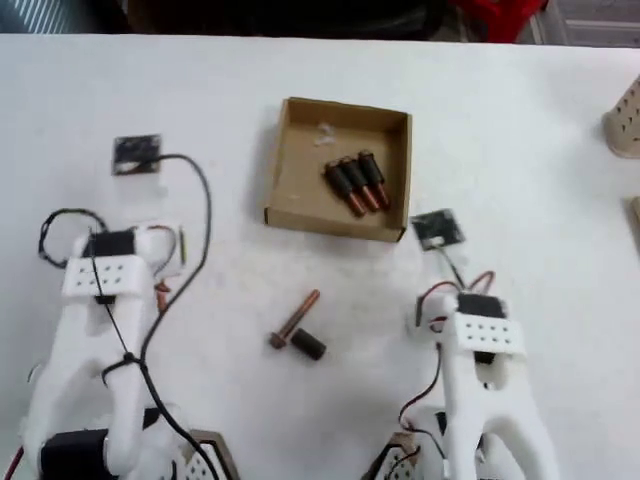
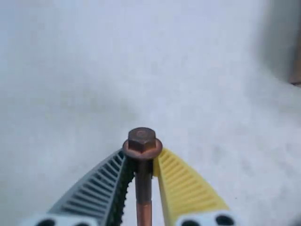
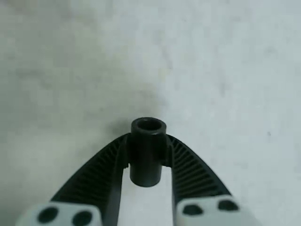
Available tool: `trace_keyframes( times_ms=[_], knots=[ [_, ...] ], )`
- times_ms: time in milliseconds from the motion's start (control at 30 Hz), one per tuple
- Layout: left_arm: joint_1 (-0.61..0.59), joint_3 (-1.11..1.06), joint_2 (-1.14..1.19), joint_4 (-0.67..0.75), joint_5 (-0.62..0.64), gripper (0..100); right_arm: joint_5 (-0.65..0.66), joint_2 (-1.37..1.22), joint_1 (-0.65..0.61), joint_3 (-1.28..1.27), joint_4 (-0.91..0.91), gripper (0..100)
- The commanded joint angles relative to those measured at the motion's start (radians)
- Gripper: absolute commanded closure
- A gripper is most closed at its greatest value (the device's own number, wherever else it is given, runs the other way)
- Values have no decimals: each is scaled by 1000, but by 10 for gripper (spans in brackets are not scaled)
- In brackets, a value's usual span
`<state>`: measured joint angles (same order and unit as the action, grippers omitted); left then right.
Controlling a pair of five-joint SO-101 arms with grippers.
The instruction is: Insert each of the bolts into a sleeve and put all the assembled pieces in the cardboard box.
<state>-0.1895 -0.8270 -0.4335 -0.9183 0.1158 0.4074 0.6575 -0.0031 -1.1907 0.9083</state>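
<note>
Grey and yellow fingers [image 2: 183, 183] of the left gripper [image 2: 142, 162] pinch a copper bolt [image 2: 142, 141] just under its flanged hex head. The shank runs back between them and is cut off at the frame's edge. Ribbed black fingers [image 3: 193, 174] of the right gripper [image 3: 147, 143] squeeze a black sleeve [image 3: 146, 157] by its sides, its open bore facing away from the wrist. Both hang over bare white table [image 1: 520, 100]; how high cannot be told.

A pale mark on the floor of the box [image 1: 300, 170] is too blurred to read. The box sits mid-table, nearer the far edge. Three assembled pieces [image 1: 357, 182] lie side by side toward its right wall, copper ends toward the near edge.

Between the arms, toward the near edge, a loose bolt [image 1: 297, 318] lies aslant with a loose sleeve [image 1: 308, 346] just beside its head; whether they touch is unclear. A dark square board [image 1: 137, 153] with a black cable [image 1: 205, 215] sits ahead of the left arm, and a second board [image 1: 435, 229] is at the box's near right corner. A perforated beige block [image 1: 625, 125] is cut off at the right edge.
</note>
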Motion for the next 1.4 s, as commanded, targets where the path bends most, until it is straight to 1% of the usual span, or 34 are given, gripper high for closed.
trace_keyframes(
  times_ms=[0, 67, 133, 233, 300, 600, 800, 967, 1100, 1267, 1300, 1367],
  knots=[
    [-136, -94, -48, 158, 3, 977, 0, 16, -157, 14, -58, 981],
    [-173, -150, -48, 227, 2, 977, -14, 16, -228, 14, -99, 981],
    [-186, -187, -48, 269, -18, 977, -98, 16, -271, 14, -154, 981],
    [-185, -213, -48, 290, -106, 977, -227, 16, -308, 14, -223, 981],
    [-183, -213, -48, 288, -118, 977, -264, 16, -328, 14, -272, 981],
    [-182, -215, -48, 290, -124, 977, -267, 16, -409, 9, -475, 981],
    [-182, -215, -48, 290, -124, 977, -267, 15, -481, 8, -641, 981],
    [-182, -216, -47, 290, -124, 977, -267, 10, -541, -21, -742, 981],
    [-182, -216, -47, 290, -124, 977, -267, 4, -599, -153, -977, 981],
    [-180, -216, -47, 290, -124, 977, -267, 5, -633, -334, -1372, 982],
    [-180, -216, -47, 290, -124, 977, -267, 5, -634, -353, -1426, 982],
    [-180, -216, -47, 290, -124, 977, -267, 5, -634, -365, -1451, 982]
  ],
)
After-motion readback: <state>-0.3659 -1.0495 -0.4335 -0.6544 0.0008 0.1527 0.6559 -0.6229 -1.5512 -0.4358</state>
